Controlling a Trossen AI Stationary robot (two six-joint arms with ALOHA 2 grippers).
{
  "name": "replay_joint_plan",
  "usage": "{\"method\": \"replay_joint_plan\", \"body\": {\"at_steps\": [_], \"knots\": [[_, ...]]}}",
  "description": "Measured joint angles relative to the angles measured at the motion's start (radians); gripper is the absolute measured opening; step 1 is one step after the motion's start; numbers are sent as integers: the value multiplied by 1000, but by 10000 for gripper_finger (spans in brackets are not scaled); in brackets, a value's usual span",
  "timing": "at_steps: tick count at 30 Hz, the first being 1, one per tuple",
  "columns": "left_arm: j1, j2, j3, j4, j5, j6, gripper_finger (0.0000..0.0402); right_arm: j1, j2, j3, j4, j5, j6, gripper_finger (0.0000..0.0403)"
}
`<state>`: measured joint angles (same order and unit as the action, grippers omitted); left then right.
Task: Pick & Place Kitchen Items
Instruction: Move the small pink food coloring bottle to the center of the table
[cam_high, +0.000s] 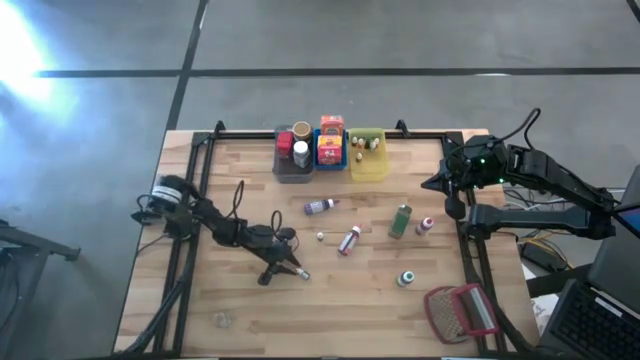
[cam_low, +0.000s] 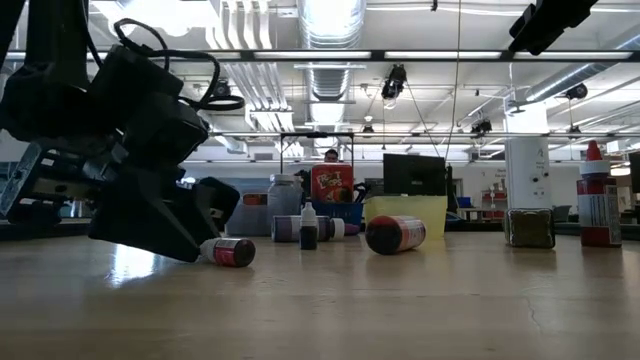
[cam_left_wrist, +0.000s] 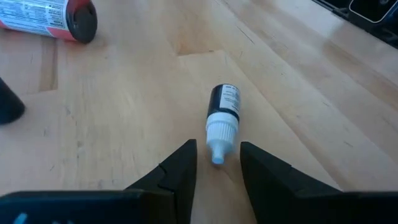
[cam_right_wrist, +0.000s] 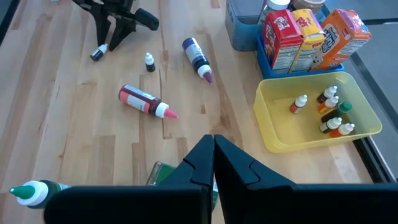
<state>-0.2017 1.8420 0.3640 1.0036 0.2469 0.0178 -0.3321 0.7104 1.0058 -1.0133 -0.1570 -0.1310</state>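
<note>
Overhead view straight down, low view level across the table (cam_high: 250, 320), wrist views close, all sharing its wood.

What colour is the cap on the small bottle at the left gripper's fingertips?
White, on the small bottle with its dark label; the left wrist view shows it best.

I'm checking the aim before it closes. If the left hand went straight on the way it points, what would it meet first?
The left hand would most likely meet the small white-capped dropper bottle lying on the wooden table; its tip sits right at the gap between the open fingers. Nothing else shows in that line.
</note>
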Motion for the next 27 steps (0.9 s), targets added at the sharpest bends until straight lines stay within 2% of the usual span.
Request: {"method": "replay_joint_plan", "body": {"at_steps": [9,20,27], "knots": [[-6,-1,45,-90,-5,6,127,0,0,0,0,0,0,8],[-10,0,44,-92,-17,6,93,0,0,0,0,0,0,8],[-10,0,43,-91,-15,2,90,0,0,0,0,0,0,8]]}}
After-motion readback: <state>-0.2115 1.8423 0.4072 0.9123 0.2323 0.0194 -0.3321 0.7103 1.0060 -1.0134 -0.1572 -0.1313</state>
